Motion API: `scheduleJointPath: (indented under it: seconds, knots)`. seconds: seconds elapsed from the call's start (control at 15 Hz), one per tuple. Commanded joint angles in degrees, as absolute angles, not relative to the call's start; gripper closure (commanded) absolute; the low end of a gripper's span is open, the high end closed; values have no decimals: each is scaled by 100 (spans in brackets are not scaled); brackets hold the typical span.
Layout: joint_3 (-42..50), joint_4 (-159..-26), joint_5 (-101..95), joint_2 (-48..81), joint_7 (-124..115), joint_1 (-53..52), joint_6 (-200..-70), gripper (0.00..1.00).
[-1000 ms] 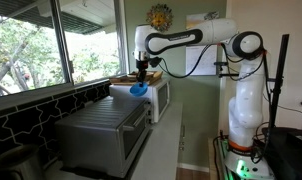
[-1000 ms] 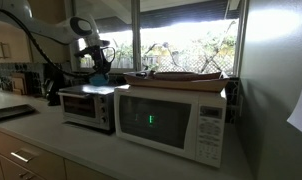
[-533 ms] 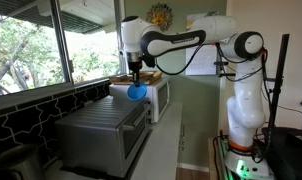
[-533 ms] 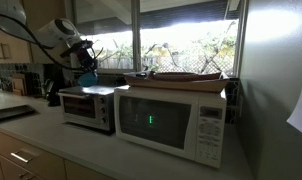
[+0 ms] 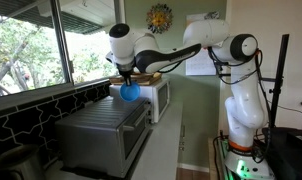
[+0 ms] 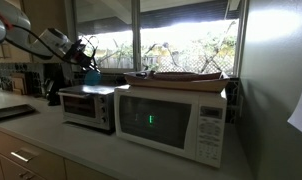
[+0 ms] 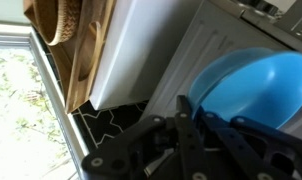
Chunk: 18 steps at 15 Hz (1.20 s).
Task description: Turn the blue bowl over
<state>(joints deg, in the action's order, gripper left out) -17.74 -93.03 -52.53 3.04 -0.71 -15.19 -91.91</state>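
Observation:
The blue bowl [image 5: 130, 91] is a small light-blue plastic bowl held in the air above the grey metal oven [image 5: 103, 130]. My gripper [image 5: 127, 82] is shut on the bowl's rim and holds it tilted. In the wrist view the bowl [image 7: 253, 83] fills the right side, its hollow inside facing the camera, with the black fingers [image 7: 187, 118] clamped on its edge. In an exterior view the bowl [image 6: 91, 74] hangs above the oven [image 6: 88, 107], with the gripper [image 6: 84, 64] over it.
A white microwave [image 6: 171, 117] stands next to the oven, with a wooden board and a woven basket [image 7: 69, 20] on top. A window [image 5: 36, 45] runs behind the counter. The dark tiled wall [image 5: 21, 115] lies beside the oven.
My arm has shifted the blue bowl a little in the air over the oven, and the bowl has tilted as it went.

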Motion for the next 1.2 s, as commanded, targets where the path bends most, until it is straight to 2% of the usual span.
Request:
scheduleJointPath:
  seconds: [0.0,0.47,0.67,1.0,1.13]
  knots:
    - [-1752,-9430,-6232,445,208,-1710,-9282,98]
    - [-1757,-9709,-8066,574,476,-1891,-9303,98]
    - [-1850,-10006,-7935,635,264,-2013,-8932,98]
    - [-1803,-9739,-7881,687,332,-1960,-9120,95]
    - [-1810,-9828,-7937,660,306,-1981,-9055,98]
